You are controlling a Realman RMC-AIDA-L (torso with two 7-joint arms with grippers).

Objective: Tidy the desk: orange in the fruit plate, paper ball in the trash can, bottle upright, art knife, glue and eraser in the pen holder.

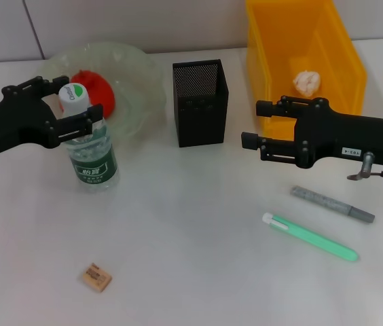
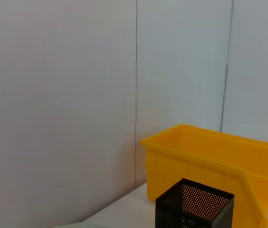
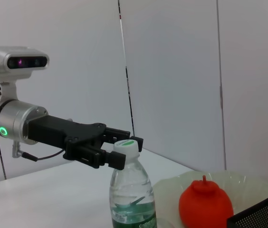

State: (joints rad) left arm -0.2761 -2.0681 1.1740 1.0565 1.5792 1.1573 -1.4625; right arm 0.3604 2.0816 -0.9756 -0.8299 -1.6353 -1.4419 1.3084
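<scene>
Left tool (image 1: pixel 71 109): positioned at the neck of the bottle (image 1: pixel 90 146), fingers on either side of the cap. Contact w/ the cap cannot be confirmed from head or right wrist view, so grasp state is undetermined. Bottle stands upright on the worktop (image 1: pixel 191 258), just in front of the fruit plate (image 1: pixel 134 81).

Right tool (image 1: pixel 251 125): hovers above the worktop between pen holder (image 1: pixel 200 102) and trash can (image 1: pixel 307 54). Fingers spread, released, nothing held.

Object positions:
- Orange (image 1: pixel 96 88): inside fruit plate, behind the bottle.
- Paper ball (image 1: pixel 307 82): inside the yellow trash can.
- Pen holder: black mesh, upright, approx. centre rear of worktop, between plate and trash can.
- Art knife (image 1: pixel 332 204): grey, flat on worktop, near side of the right arm.
- Glue (image 1: pixel 310 236): green stick w/ white cap, flat on worktop, just in front of the art knife, roughly parallel to it.
- Eraser (image 1: pixel 96 277): tan block, front-left area of worktop, well apart from other items.
</scene>
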